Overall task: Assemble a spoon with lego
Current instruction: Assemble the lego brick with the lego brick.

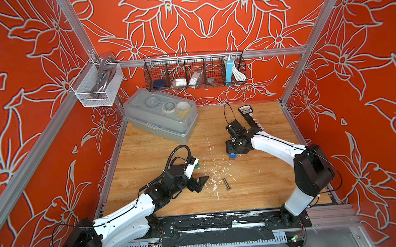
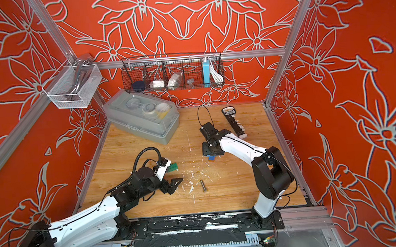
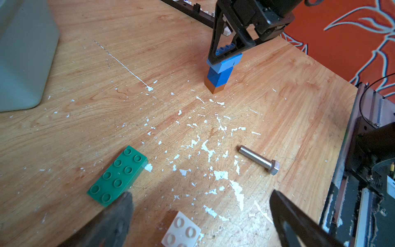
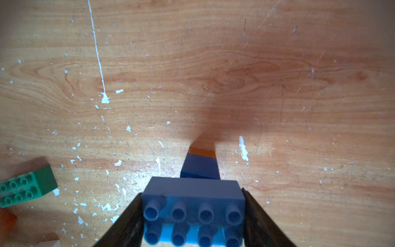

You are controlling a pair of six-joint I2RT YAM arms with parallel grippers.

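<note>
no text, brand or number can be read in any view. the black strip [image 1: 252, 122] bears a small black-and-white label [image 1: 245, 110] at its far end, seen in both top views, with what look like lines of print, too small and blurred to make out.

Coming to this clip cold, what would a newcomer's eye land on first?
First the loud red floral walls all around the wooden table. Then the right gripper, near the table's middle, shut on a light blue brick topping an upright blue-and-brown stem. Near the left gripper, which hangs open, lie a green brick and a grey bolt among white flecks.
</note>
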